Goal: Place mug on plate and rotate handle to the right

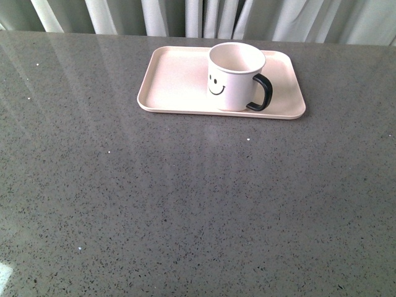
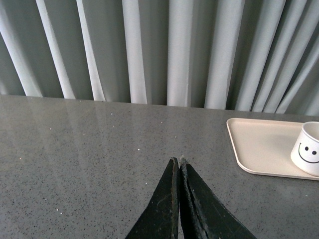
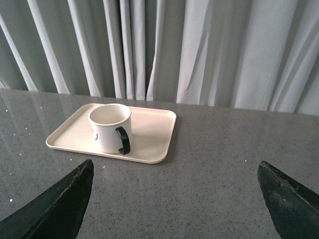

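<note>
Two grippers hang clear: left gripper (image 2: 178, 164) pinched together, right gripper (image 3: 175, 164) spread wide; the mug (image 1: 235, 77) stands on the plate (image 1: 173, 80) near its front rim, handle (image 1: 263, 93) rightward, where a stray brush could turn it.

White cylindrical ceramic mug (image 1: 234, 77) with black smiley print, glossy black loop handle (image 1: 262, 93), pale pink rectangular plate (image 1: 176, 80), grey speckled stone desk (image 1: 185, 204), pale grey curtains (image 3: 199, 50)
</note>
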### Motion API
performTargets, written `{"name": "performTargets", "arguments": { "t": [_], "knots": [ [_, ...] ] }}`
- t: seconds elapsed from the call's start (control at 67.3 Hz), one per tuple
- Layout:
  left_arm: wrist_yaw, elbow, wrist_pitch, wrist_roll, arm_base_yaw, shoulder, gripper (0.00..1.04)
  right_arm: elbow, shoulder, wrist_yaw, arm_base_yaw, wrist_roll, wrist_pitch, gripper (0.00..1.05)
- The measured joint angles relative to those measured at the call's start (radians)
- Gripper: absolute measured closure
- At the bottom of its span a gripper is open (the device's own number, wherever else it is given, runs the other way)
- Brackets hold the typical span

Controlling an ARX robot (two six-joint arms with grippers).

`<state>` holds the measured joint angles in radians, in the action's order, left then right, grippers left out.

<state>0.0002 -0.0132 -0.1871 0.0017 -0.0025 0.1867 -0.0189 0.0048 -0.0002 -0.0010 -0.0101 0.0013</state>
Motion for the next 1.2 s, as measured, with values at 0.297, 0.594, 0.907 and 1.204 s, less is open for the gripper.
{"name": "performTargets", "arguments": {
  "t": [0.297,0.594,0.907,1.204],
  "knots": [
    [0.000,0.000,0.187,0.000,0.000,-0.170,1.03,0.000,0.000,0.000,0.000,0.000,0.000,0.09],
    [0.000,0.000,0.188,0.000,0.000,-0.170,0.75,0.000,0.000,0.000,0.000,0.000,0.000,0.09],
    [0.000,0.000,0.188,0.000,0.000,-0.171,0.20,0.000,0.000,0.000,0.000,0.000,0.000,0.09],
    [0.001,0.000,0.188,0.000,0.000,-0.171,0.09,-0.162,0.251,-0.337,-0.110,-0.151,-0.346,0.09]
  ]
}}
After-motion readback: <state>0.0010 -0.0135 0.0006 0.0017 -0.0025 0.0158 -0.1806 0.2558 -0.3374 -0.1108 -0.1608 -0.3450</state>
